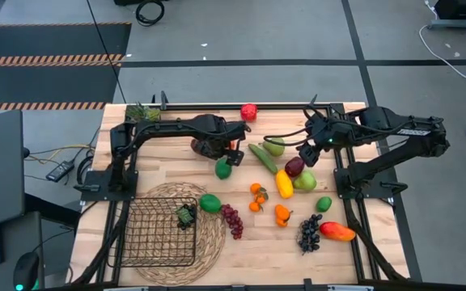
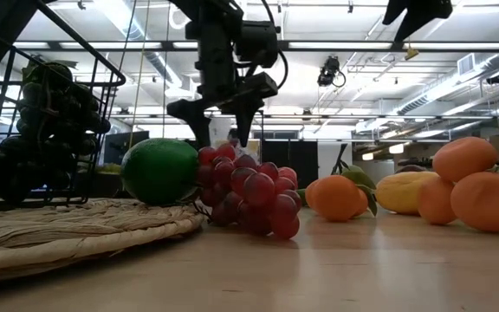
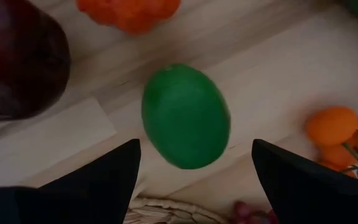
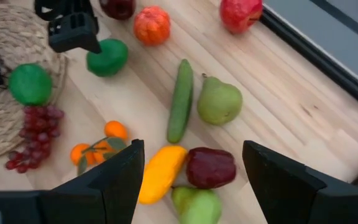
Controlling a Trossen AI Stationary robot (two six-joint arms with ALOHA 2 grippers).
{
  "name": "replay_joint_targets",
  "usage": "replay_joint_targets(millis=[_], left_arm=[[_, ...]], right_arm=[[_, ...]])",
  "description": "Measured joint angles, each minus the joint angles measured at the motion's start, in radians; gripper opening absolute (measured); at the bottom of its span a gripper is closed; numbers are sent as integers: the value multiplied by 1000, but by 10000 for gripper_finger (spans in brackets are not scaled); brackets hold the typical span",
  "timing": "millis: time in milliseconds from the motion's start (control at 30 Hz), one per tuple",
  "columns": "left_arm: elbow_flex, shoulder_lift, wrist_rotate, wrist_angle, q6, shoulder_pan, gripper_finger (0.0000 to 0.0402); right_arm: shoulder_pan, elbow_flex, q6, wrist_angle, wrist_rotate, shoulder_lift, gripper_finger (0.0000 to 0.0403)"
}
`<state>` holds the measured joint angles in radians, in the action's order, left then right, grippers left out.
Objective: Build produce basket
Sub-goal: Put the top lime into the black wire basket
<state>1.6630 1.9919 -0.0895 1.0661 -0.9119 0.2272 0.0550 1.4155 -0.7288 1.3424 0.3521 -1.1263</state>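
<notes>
Near the table's middle, the left gripper (image 1: pixel 231 158) hangs open above a round green lime (image 1: pixel 223 169); the right gripper (image 1: pixel 306 158) gapes over a dark red apple (image 1: pixel 294 166).

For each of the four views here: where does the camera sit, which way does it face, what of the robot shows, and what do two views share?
High view: overhead, looking down at a slant; both arms, the basket and produce show.
Low view: table height, looking level across; the left gripper hangs behind the red grapes.
Left wrist view: looks down past its open fingers at a green lime.
Right wrist view: looks down past its open fingers at the cucumber and pear.
Shared: that lime also shows from overhead.
</notes>
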Motion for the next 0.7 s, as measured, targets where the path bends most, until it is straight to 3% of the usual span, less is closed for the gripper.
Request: replay_joint_targets(millis=[367, 700], left_arm=[[-92, 4, -50, -20, -35, -2, 316], [-99, 4, -96, -148, -80, -9, 316]], right_arm=[[0, 0, -10, 27, 20, 0, 276], [0, 0, -11, 46, 21, 1, 276]])
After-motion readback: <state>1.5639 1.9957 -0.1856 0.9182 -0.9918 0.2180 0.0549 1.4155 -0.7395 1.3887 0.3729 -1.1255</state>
